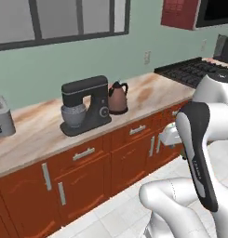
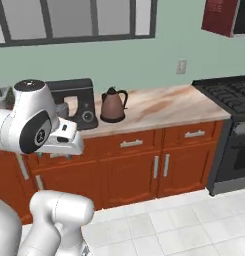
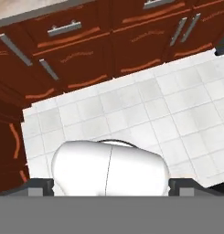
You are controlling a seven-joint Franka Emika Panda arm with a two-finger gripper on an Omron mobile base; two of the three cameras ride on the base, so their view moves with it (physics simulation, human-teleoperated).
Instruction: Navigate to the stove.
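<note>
Claw low in the hand view, dark tips standing far apart at the bottom corners, so wide and holding nothing; looking down over pale floor tiles toward red-brown cabinet doors. Left base view: stove at far right on the surface line, flat black top under dark grid grates, partly behind the white arm; stand mixer and brown kettle side by side on the marbled surface, grey toaster at left edge. Right base view: stove at right edge, abutting the surface end, grey control strip and black oven door below. Judged heavy, rigid, fixed; nothing to grasp, only to be approached by driving rightward.
</note>
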